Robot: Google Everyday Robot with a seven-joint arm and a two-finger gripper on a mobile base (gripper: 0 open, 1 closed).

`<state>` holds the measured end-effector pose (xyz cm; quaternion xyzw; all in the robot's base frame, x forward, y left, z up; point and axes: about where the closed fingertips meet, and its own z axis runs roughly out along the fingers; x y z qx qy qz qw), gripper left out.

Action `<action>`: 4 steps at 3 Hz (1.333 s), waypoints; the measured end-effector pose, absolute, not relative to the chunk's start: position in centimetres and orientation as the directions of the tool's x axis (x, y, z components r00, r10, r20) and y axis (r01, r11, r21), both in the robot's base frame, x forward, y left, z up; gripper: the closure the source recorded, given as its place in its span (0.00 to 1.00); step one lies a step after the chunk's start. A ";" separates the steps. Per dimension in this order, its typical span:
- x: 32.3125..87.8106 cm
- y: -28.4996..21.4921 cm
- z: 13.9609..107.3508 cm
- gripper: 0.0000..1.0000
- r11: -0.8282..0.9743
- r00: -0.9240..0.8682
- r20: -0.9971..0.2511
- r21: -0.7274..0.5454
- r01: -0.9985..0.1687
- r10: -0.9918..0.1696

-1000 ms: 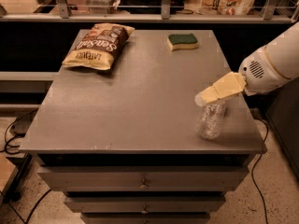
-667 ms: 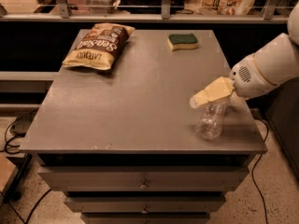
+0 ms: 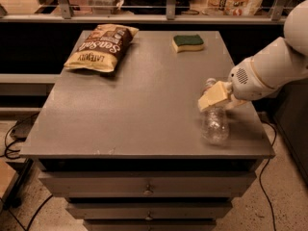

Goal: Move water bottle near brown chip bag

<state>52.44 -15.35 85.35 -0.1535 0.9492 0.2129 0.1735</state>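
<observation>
The water bottle [image 3: 215,125], small, clear and crinkled, lies on its side on the grey table [image 3: 144,105] near its front right corner. Its white cap [image 3: 209,83] shows just above the gripper. My gripper [image 3: 213,97], cream-coloured on a white arm coming in from the right, is at the bottle's upper part and covers its neck. The brown chip bag [image 3: 102,47] with white "Sea Salt" lettering lies at the table's far left corner, well apart from the bottle.
A green-and-yellow sponge [image 3: 188,43] lies at the table's far right. The table's front edge [image 3: 144,154] is close to the bottle. Drawers are below, a railing and shelf behind, and cables lie on the floor at the left.
My gripper has moved a little to the left and down, onto the bottle's upper part. The bottle has turned, its neck end swinging left; the bag and sponge have stayed in place.
</observation>
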 end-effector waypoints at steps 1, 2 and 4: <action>52.8 -14.8 86.1 1.00 0.852 -0.881 -0.416 0.354 -0.386 -0.226; 53.9 -13.9 87.7 1.00 0.807 -0.848 -0.474 0.390 -0.443 -0.236; 60.5 -11.8 96.7 1.00 0.603 -0.678 -0.695 0.442 -0.664 -0.238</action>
